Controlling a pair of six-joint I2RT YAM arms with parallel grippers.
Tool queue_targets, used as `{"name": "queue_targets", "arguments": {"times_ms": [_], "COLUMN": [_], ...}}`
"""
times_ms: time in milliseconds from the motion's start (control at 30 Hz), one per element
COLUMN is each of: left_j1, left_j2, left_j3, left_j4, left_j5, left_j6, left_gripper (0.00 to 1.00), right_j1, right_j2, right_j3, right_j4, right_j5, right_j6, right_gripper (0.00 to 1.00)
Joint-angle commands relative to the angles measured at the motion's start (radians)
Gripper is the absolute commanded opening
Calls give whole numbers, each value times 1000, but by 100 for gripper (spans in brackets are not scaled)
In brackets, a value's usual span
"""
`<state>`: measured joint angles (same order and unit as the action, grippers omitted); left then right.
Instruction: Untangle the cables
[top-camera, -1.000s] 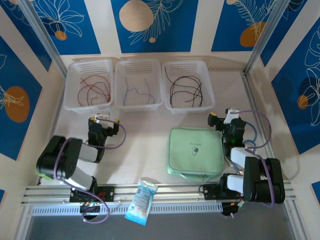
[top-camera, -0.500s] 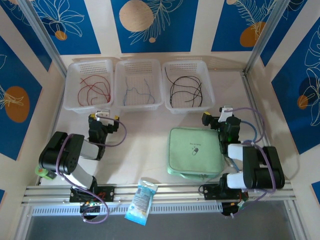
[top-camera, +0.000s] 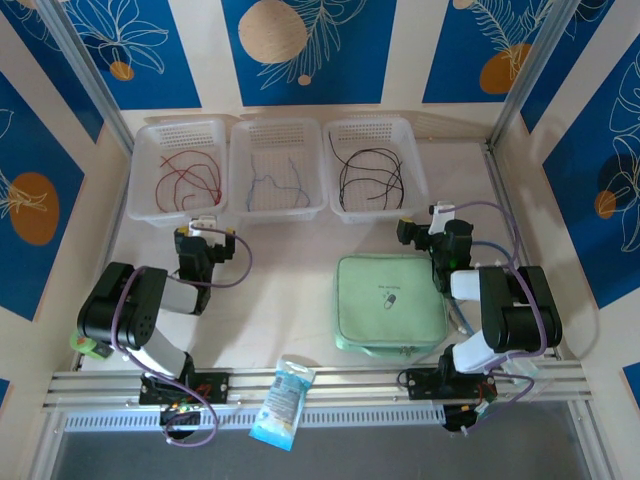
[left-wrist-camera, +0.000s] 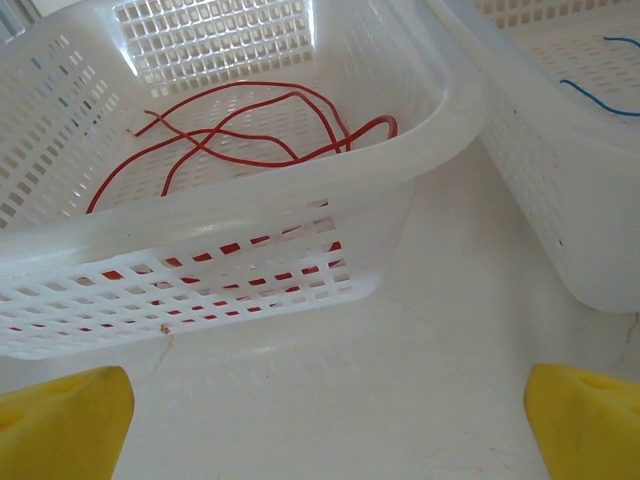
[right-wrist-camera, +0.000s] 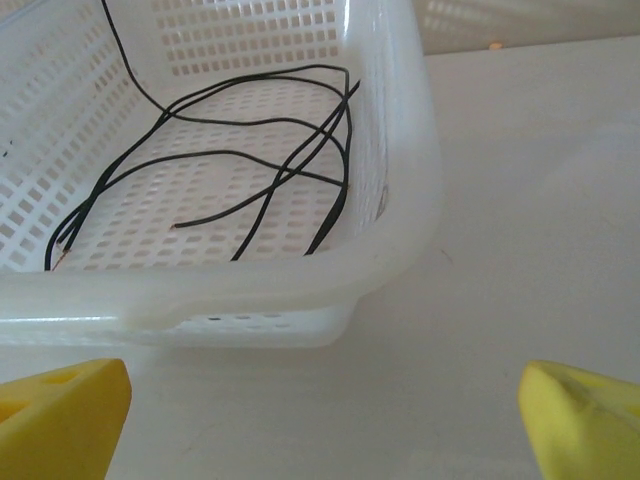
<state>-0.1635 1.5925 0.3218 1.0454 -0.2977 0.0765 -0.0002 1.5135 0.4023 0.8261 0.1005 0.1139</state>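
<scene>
On the desk (top-camera: 290, 265) the three white baskets (top-camera: 276, 213) are left unmoved. The right hand (top-camera: 418, 226) has been swung closer to the right basket and the left hand (top-camera: 205, 232) edged forward; both are spread apart and empty. The red cables (top-camera: 185, 180), blue-grey cables (top-camera: 272, 186) and black cables (top-camera: 372, 180) are kept one colour per basket.

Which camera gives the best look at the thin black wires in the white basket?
The right wrist view: the thin black wires lie close up, each loop and crossing traceable. The top external view shows them small, in the right-hand white plastic basket.
</scene>
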Motion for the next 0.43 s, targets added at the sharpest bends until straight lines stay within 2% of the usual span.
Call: {"name": "queue_targets", "arguments": {"times_ms": [0,400], "left_j1": [13,13], "left_j2": [-16,-17], "left_j3": [17,6], "left_j4": [-9,9], "left_j5": [-20,-20], "left_j6": [-18,-17], "left_gripper": [99,99], "right_j1": [2,3], "right_j2": [8,7], "right_j3": [15,13], "right_j4": [-19,-14], "right_j5": [-8,-7], "right_j6": [-17,-17], "right_gripper": [99,99]}}
